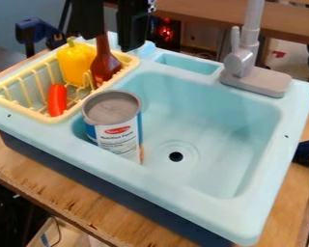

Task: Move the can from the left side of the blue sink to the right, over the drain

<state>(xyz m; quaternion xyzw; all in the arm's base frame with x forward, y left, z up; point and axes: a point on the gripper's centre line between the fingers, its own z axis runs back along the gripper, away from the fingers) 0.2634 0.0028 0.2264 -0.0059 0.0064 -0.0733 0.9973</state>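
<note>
My gripper (pixel 110 40) hangs from the top edge over the back of the drying rack, its two fingers apart and the gripper open. A brown bottle (pixel 104 67) stands tilted in the rack's back right corner, its neck rising to the left finger; whether they touch, I cannot tell. Left of the bottle is a yellow pepper (pixel 75 61). An orange-red, carrot-like thing (pixel 56 100) lies nearer the rack's front. The cream-yellow rack (pixel 59 117) sits at the sink's left side. Inside the basin's left end, a can (pixel 118 134) with a grey top stands upright.
The light-blue sink (pixel 208 190) has a drain hole (pixel 175 156) in its basin floor. A grey faucet (pixel 257 79) rises from the back right rim, near a small recessed tray (pixel 187 63). The whole sink rests on a wooden table (pixel 28 169).
</note>
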